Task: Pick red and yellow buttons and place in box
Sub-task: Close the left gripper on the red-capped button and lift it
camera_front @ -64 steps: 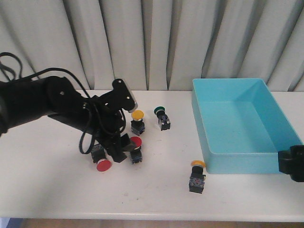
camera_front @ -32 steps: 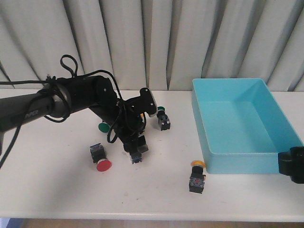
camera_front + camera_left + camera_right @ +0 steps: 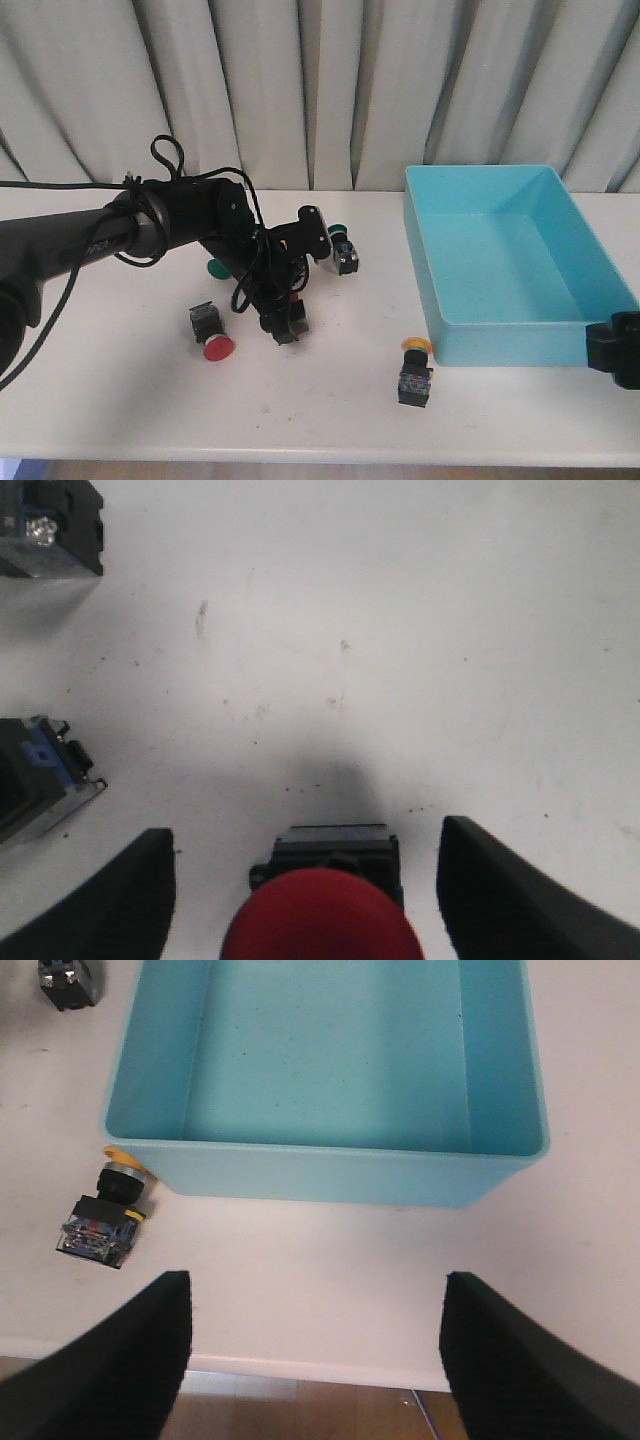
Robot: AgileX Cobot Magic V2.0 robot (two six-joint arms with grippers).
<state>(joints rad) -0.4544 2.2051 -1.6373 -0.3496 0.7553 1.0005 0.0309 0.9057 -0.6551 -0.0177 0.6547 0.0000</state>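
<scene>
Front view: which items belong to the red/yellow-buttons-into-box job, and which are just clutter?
Job:
red button
red button between left gripper fingers
yellow button
box

Clutter:
green button
green button, partly behind the arm

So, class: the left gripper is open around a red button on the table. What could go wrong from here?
1. In the left wrist view the left gripper is open with the red button between its fingers, untouched; closing on the round cap rather than the black body might let it slip.
2. Two more switch bodies lie nearby and could get knocked.
3. The box is empty and far across the table, so a weak grip may fail on the way.
</scene>
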